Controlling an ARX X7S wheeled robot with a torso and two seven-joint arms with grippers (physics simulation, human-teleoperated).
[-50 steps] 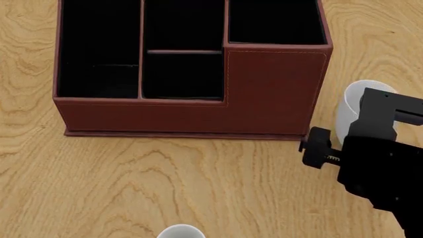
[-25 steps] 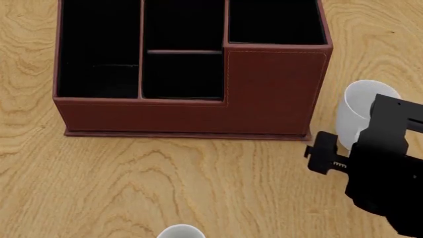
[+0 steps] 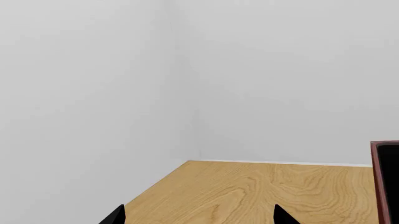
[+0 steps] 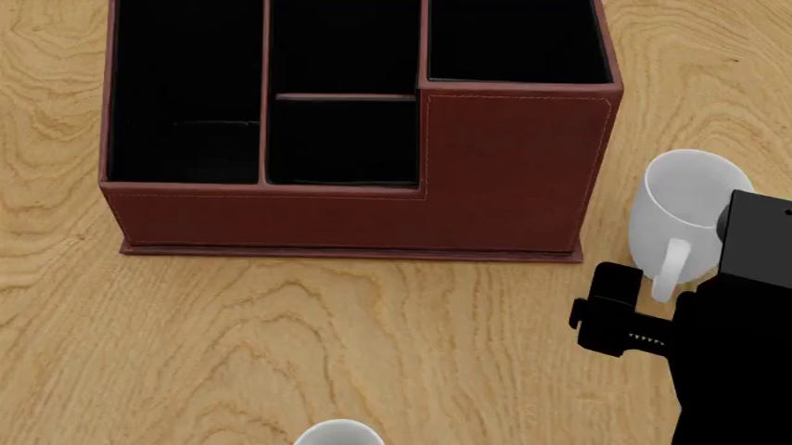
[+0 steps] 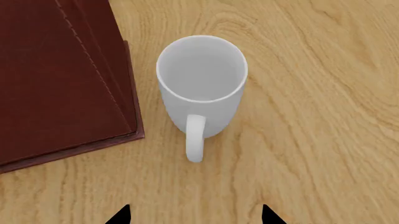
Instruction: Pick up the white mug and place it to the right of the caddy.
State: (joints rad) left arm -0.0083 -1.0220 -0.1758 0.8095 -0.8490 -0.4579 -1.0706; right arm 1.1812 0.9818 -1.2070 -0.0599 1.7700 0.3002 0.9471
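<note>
White mug (image 4: 684,215) stands upright on the wooden surface (image 4: 371,343), just to the right of the caddy (image 4: 359,130), near its taller corner section. A thin strip of surface shows between mug and caddy wall in the right wrist view; not touching. Mug handle points toward the robot. Mug is empty, interior plain white.

Right pincer (image 5: 194,215): only the two dark fingertips show at the edge of the right wrist view, spread wide apart, nothing between them. Mug handle sits in line with the gap but apart from the tips. In the head view the right arm's black body sits on the near side of the mug, hiding part of the mug's right side.

Left pincer (image 3: 198,217): two dark tips visible, spread apart, holding nothing, facing a pale wall corner and bare surface.

A second white rim (image 4: 338,433) peeks in at the near edge of the head view; too little shows to identify it.
</note>
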